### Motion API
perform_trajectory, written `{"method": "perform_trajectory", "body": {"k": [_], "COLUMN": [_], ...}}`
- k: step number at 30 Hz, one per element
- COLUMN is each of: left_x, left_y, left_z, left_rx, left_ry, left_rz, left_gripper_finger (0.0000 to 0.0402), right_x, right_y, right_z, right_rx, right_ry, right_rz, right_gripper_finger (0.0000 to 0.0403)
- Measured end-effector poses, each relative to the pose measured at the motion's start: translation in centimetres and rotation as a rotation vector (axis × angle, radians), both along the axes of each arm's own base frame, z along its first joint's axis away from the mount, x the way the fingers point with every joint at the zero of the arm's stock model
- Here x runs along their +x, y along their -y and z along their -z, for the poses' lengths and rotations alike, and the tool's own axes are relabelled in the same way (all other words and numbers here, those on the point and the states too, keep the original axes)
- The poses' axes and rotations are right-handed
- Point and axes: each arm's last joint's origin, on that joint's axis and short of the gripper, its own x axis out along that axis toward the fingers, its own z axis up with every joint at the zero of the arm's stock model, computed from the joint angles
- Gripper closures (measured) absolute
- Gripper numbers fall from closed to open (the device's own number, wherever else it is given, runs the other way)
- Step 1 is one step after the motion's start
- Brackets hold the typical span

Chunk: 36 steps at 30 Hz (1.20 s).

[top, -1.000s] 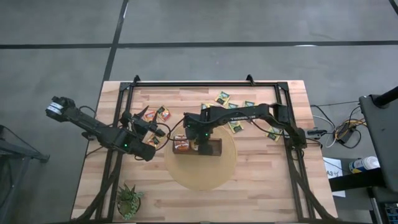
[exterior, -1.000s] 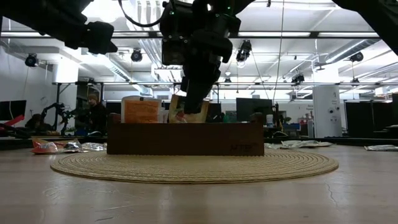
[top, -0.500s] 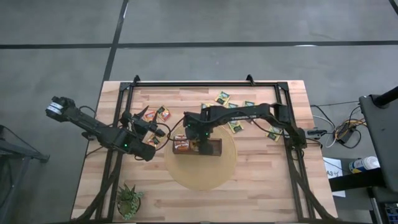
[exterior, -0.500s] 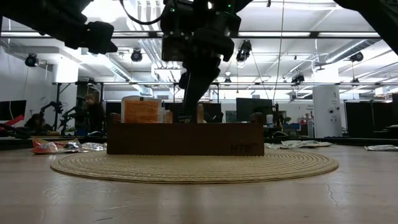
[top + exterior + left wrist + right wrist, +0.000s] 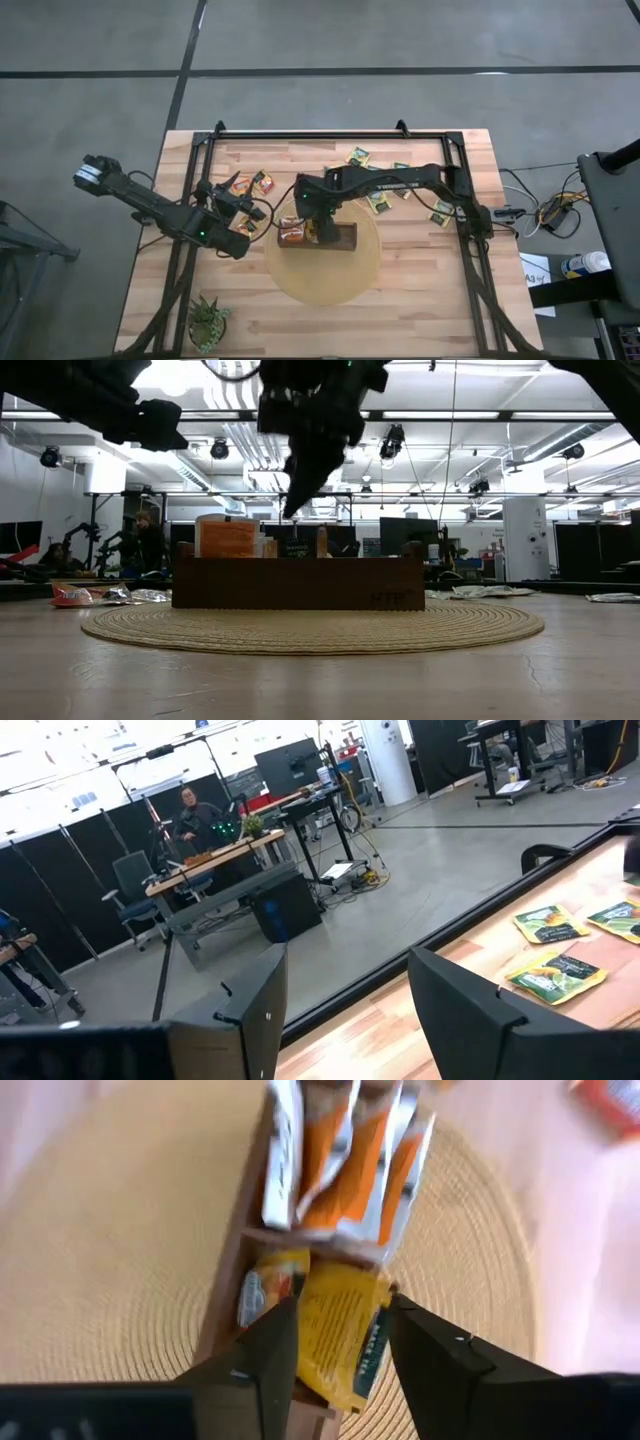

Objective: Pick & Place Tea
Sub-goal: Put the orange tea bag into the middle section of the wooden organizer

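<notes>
A long dark wooden box [image 5: 338,238] sits on a round woven mat [image 5: 322,275]. Orange tea sachets [image 5: 345,1150] stand on edge in its left-end compartment. In the compartment beside them a yellow-and-green sachet [image 5: 345,1335] leans. My right gripper [image 5: 340,1315] hangs open just above that sachet, clear of the box [image 5: 300,582] in the low view. Loose tea sachets [image 5: 250,184] lie on the table at the far left, and others [image 5: 378,203] to the right. My left gripper [image 5: 345,990] waits open at the left, pointing level, with nothing between its fingers.
More sachets [image 5: 357,157] [image 5: 440,213] lie scattered toward the far right of the table. A small green plant [image 5: 208,322] stands at the near left corner. A black frame rail [image 5: 330,134] runs along the table's far side.
My right gripper has let go of the yellow-and-green sachet, which has dropped into the box. It has then risen clear of the box's rim.
</notes>
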Motion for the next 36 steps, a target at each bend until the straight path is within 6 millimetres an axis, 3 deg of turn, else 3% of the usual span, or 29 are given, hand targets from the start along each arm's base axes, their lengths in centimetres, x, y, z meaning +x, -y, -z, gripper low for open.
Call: {"method": "perform_trajectory", "body": {"k": [6,10,17,21,26,36], "left_x": [0.0,-0.3,-1.3,-1.5,-0.2,1.9], "left_y": [0.0,-0.1,-0.6,-0.7,-0.1,1.1], "left_z": [0.1,0.7,2.9,3.5,1.7,-5.4], "left_rx": [-0.002,0.023,0.000,-0.055,-0.165,-0.231], "left_ry": [-0.009,-0.012,0.041,0.033,-0.107,-0.078], "left_rz": [0.003,-0.009,-0.016,0.005,0.102,0.223], "left_gripper_finger": [0.0200,0.0200,0.0200,0.0200,0.0200,0.0200], "right_x": [-2.0,-4.1,-8.4,-10.4,-12.8,-20.2], "right_y": [0.1,0.4,0.6,0.5,0.2,0.5], "right_z": [-4.0,-5.6,-5.6,-4.6,-3.0,-0.6], "right_rx": [0.116,0.174,0.208,0.189,0.173,0.064], "right_ry": [0.200,0.346,0.469,0.439,0.425,0.763], "right_rz": [-0.096,-0.101,-0.011,0.057,0.053,-0.018], "right_gripper_finger": [0.0288,0.0306,0.0340,0.0353,0.0373,0.0394]}}
